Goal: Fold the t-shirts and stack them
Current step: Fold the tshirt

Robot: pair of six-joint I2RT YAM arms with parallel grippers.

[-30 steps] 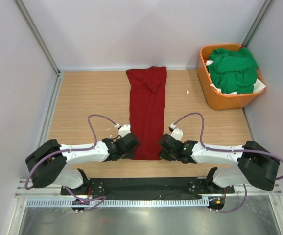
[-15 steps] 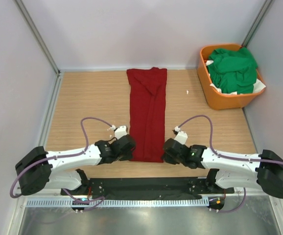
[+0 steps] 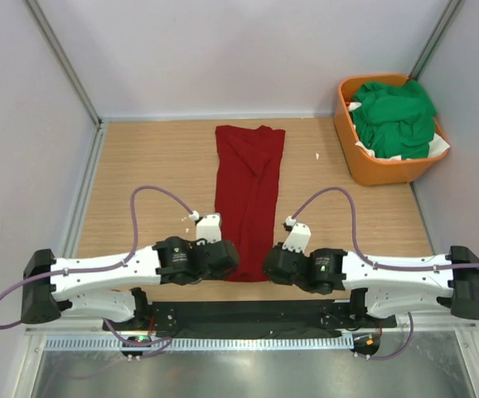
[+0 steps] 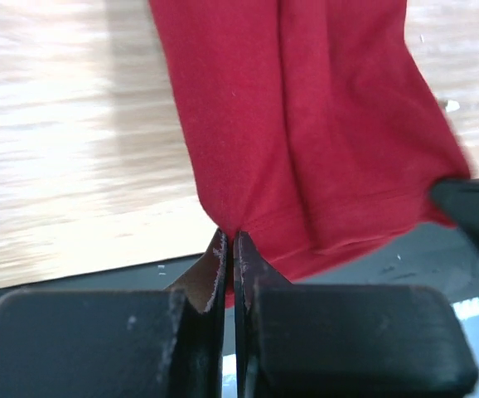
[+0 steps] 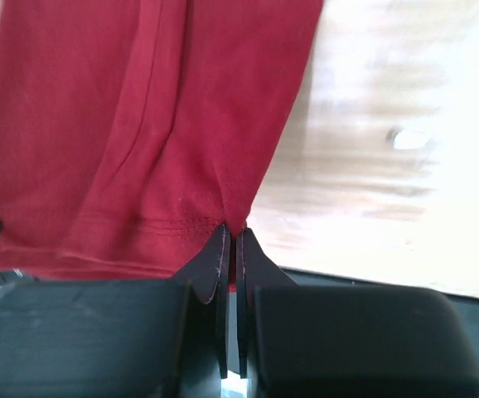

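A dark red t-shirt (image 3: 249, 191) lies as a long narrow strip down the middle of the wooden table. My left gripper (image 3: 223, 264) is shut on its near left hem corner; the left wrist view shows the cloth (image 4: 306, 133) pinched between the jaws (image 4: 230, 240). My right gripper (image 3: 270, 267) is shut on the near right hem corner, with the cloth (image 5: 148, 124) pinched in the right wrist view (image 5: 230, 236). The near hem is lifted over the wood near the table's front edge. Green t-shirts (image 3: 395, 118) are piled in the basket.
An orange plastic basket (image 3: 364, 166) stands at the back right, near the right wall. A small white scrap (image 3: 317, 155) lies on the wood beside it. White walls bound the table at the back and both sides. A black rail runs along the near edge.
Both grippers have drawn back toward the near edge with the hem, and the red t-shirt has slid toward me, its near end narrowing. The arms have stretched higher and flatter.
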